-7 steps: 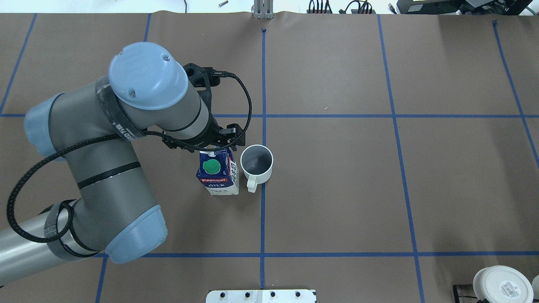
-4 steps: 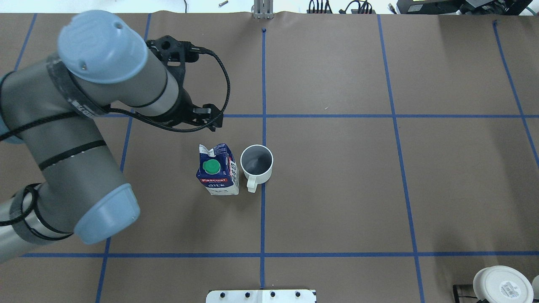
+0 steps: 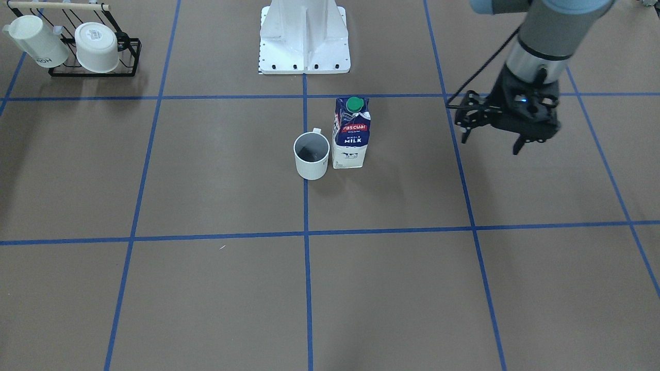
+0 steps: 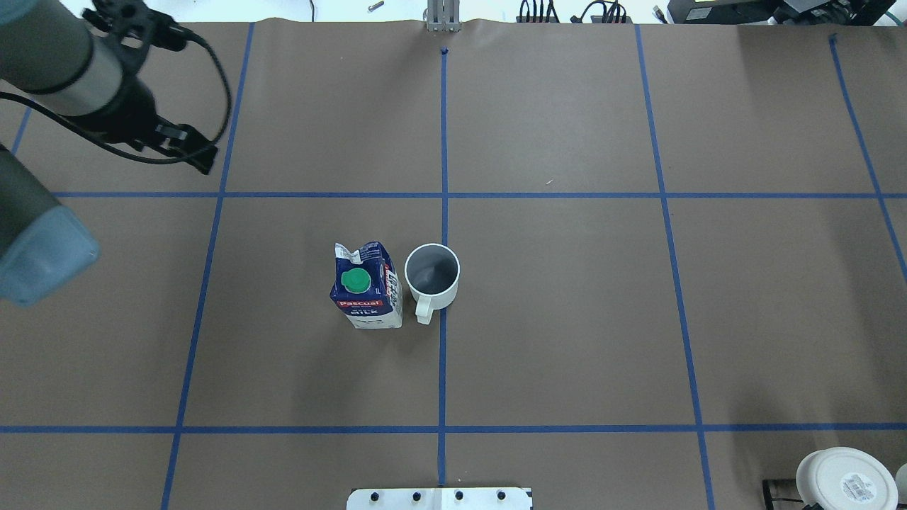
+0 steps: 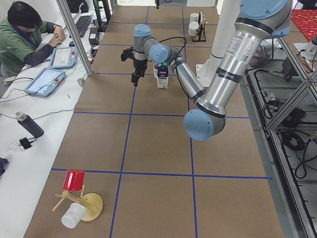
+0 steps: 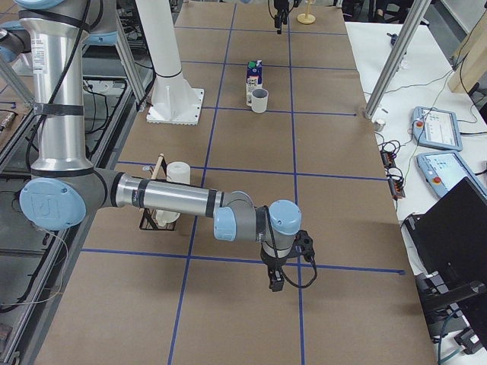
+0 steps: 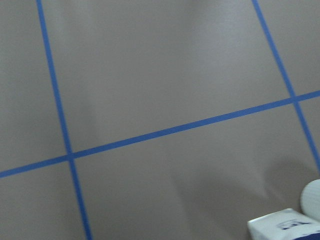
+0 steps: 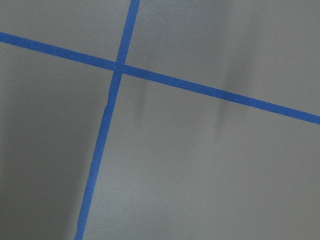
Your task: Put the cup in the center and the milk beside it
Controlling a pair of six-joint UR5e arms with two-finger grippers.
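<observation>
Well apart, to the right of the wide-spread, empty left gripper (image 3: 491, 141): milk (image 3: 351, 133) upright, long axis vertical, cap up; cup (image 3: 311, 155) just beside, handle toward the robot. Right gripper (image 6: 275, 286) spread: cannot tell.

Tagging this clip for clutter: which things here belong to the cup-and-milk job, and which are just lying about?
Belong to the job: cup, milk carton, middle tape line.

Just lying about: cup rack, red cup, wooden stand, water bottle.

A robotics lab: blue tape grid (image 4: 553, 195) on a brown table (image 4: 567, 319), aluminium posts (image 5: 74, 37), an operator (image 5: 22, 39) beside 2 tablets (image 5: 45, 81).
</observation>
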